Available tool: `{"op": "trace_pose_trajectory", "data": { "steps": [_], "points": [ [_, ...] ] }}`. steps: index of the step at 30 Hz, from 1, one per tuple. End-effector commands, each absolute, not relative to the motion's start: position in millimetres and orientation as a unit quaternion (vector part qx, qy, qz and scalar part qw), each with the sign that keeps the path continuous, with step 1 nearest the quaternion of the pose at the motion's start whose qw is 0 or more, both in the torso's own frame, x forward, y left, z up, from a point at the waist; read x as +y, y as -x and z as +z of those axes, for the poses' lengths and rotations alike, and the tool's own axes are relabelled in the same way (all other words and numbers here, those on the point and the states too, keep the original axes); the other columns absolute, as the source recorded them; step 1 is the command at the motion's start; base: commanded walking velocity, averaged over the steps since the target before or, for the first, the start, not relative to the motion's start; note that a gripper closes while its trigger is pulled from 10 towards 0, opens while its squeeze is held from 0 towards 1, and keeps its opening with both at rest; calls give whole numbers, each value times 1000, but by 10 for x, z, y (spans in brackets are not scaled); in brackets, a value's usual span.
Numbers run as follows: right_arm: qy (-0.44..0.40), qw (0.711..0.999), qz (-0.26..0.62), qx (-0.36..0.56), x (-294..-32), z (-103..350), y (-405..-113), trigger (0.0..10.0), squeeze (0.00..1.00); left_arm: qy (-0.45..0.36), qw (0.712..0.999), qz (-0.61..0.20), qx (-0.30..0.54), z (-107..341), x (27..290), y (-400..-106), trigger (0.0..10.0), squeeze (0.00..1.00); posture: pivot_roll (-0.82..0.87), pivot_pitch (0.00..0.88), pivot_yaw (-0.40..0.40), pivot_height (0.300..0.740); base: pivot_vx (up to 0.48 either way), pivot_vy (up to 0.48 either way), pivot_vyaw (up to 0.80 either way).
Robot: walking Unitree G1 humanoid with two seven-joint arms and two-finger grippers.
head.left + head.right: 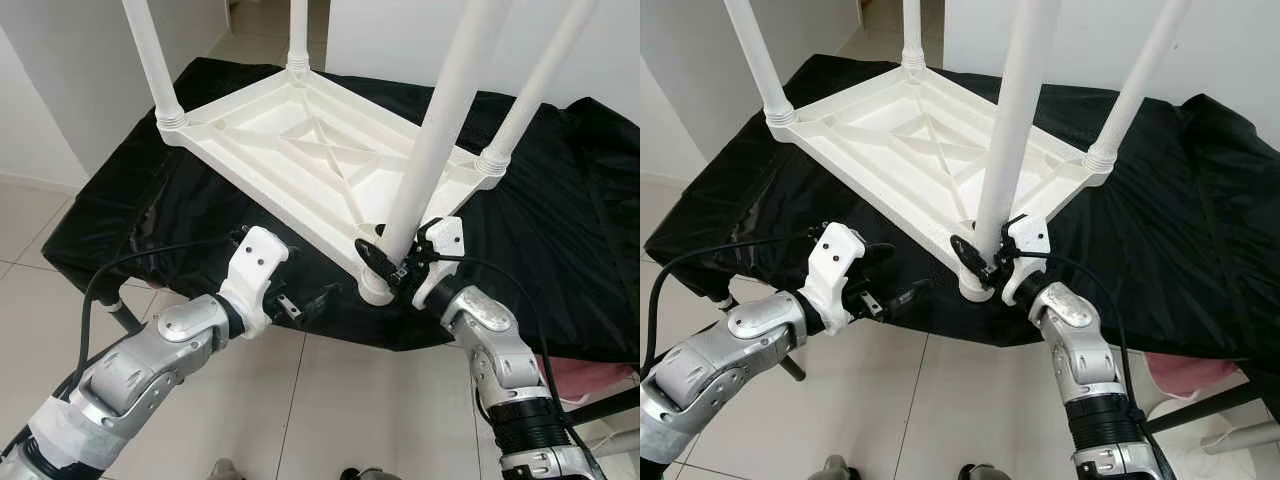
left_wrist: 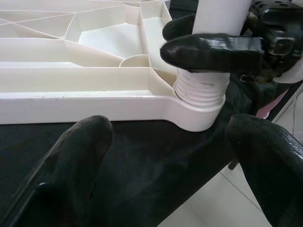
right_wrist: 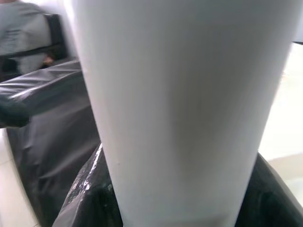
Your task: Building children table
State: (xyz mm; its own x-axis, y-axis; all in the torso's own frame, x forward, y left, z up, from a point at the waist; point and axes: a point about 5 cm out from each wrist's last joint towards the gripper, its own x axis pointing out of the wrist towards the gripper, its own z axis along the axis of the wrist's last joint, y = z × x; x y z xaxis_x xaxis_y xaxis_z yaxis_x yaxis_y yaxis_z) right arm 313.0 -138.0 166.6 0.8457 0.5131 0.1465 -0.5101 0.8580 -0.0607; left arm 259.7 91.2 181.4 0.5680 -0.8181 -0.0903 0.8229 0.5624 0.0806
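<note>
A white plastic table top lies upside down on a black-covered table, with several white legs standing up from its corners. The near corner's leg sits in a threaded socket. My right gripper is shut on this leg just above the socket, and the leg looms close in the right wrist view. My left gripper is open at the table's front edge, just below the top's near rim, with nothing between its fingers.
The black cloth drapes over the whole work table and hangs off its front edge. Tiled floor lies below, with a pink item at the lower right. A person in grey sits in the background.
</note>
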Motion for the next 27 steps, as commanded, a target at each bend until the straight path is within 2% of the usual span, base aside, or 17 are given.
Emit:
{"op": "trace_pose_trajectory", "data": {
  "steps": [1,2,3,8,10,11,12,21,22,27],
  "points": [
    [-20,988,146,-42,-1524,1561,-3163,10000,0,-55,812,-580,29,1804,848,-2458,10000,0,58,127,-26,740,0,0,0],
    [-20,988,146,-42,-1524,1561,-3163,10000,0,-55,812,-580,29,1804,848,-2458,10000,0,58,127,-26,740,0,0,0],
    [-27,994,93,-39,-1522,1552,-3155,10000,0,-53,812,-580,31,1801,848,-2455,10000,0,57,129,-26,740,0,0,0],
    [-36,998,28,-40,-1499,1534,-3112,10000,0,-53,812,-581,32,1793,845,-2449,10000,0,57,133,-28,740,0,0,0],
    [-61,997,-36,-39,-1381,1472,-3024,10000,0,-51,812,-580,33,1790,837,-2445,10000,0,63,137,-31,740,0,0,0],
    [-61,997,-36,-39,-1381,1472,-3024,10000,0,-51,812,-580,33,1790,837,-2445,10000,0,63,137,-31,740,0,0,0],
    [-81,994,-58,-36,-1268,1457,-2973,10000,0,-49,813,-580,33,1792,832,-2442,10000,0,63,136,-30,740,0,0,0],
    [-88,993,-41,-64,-1245,1570,-2963,10000,0,-49,811,-582,34,1787,824,-2445,10000,0,51,135,-26,740,0,0,0],
    [-84,993,-38,-70,-1259,1590,-2964,10000,1000,-49,811,-582,34,1790,822,-2453,10000,0,51,135,-26,740,0,0,0],
    [-80,993,-11,-89,-1270,1647,-2947,10000,1000,-47,812,-581,31,1799,812,-2466,10000,0,40,141,-27,740,0,0,0]
  ]
}}
